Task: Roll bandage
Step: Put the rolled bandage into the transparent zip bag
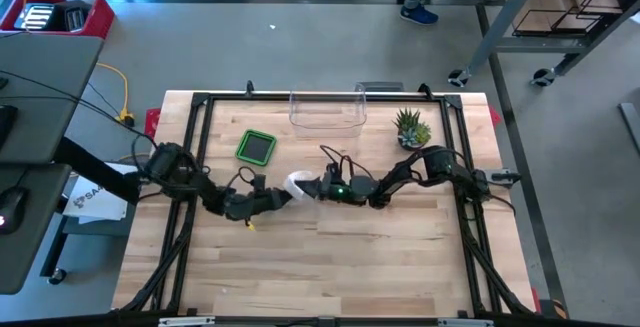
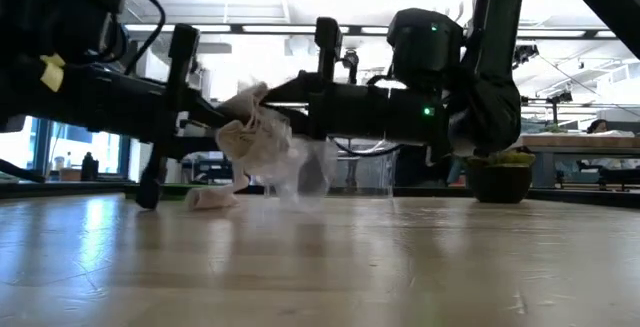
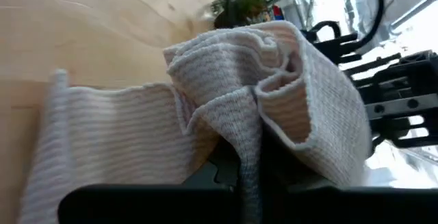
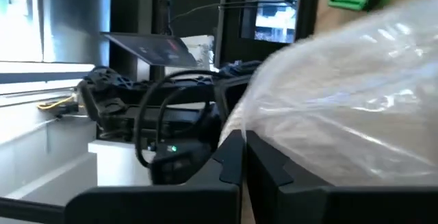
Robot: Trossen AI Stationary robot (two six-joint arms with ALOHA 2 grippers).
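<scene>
Now the bandage (image 1: pixel 299 185) hangs above the middle of the table (image 1: pixel 400 257), pinched from the left by the left gripper (image 1: pixel 280 196) and from the right by the right gripper (image 1: pixel 318 189). Its tail droops to the wood. I think the loose wraps can slip off and unroll, because the roll looks slack.

bandage (image 1: pixel 299 185) between left gripper (image 1: pixel 281 196), right gripper (image 1: pixel 313 189), mid-table

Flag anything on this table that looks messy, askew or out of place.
The beige knitted bandage is bunched and creased rather than evenly wound, pinched between the shut left gripper and shut right gripper above mid-table. In the low view, a loose tail droops onto the wooden table. Nothing else stands out.
</scene>
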